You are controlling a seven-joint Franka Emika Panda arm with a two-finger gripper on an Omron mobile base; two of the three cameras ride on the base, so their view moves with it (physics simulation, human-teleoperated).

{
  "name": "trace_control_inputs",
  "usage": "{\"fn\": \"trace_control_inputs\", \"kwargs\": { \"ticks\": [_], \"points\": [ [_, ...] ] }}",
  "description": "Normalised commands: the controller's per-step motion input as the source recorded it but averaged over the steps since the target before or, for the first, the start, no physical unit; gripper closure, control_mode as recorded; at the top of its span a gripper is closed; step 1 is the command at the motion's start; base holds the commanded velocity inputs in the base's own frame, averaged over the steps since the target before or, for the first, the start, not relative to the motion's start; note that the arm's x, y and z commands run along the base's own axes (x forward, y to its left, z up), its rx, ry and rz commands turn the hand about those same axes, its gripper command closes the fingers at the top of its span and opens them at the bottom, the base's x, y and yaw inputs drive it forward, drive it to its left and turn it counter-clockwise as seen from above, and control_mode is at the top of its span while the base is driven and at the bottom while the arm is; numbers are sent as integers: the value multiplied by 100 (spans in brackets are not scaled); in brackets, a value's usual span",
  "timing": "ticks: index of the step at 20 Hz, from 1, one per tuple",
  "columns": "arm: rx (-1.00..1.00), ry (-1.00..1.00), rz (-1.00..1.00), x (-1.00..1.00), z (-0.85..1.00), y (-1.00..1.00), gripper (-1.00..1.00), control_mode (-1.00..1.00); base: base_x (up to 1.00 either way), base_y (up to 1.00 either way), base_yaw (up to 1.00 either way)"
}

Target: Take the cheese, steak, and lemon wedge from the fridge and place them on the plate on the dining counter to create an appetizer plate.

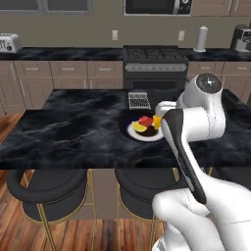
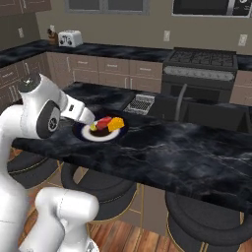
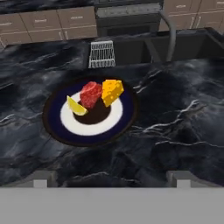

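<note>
The gripper point(image 3: 109, 177) is standing released and empty, hovering above and just in front of the plate point(image 3: 54, 127) on the dining counter point(image 3: 175, 131); cheese point(image 3: 112, 91), steak point(image 3: 90, 93) and lemon wedge point(image 3: 75, 107) are lying there, ahead of the fingertips.

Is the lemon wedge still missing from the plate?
No, the lemon wedge lies on the plate, left of the steak and the cheese in the hand view.

The plate point(image 2: 84, 132) sits on the black counter point(image 2: 187, 147). The red steak point(image 2: 104, 123), cheese point(image 2: 116, 124) and lemon wedge point(image 2: 93, 127) lie on it.
</note>
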Motion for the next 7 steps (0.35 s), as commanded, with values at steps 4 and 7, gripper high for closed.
{"fn": "trace_control_inputs", "kwargs": {
  "ticks": [4,7],
  "points": [
    [0,-36,-15,-100,60,-9,-100,-100,0,0,0],
    [0,-36,-14,-100,60,-4,-100,-100,0,0,0]
  ]
}}
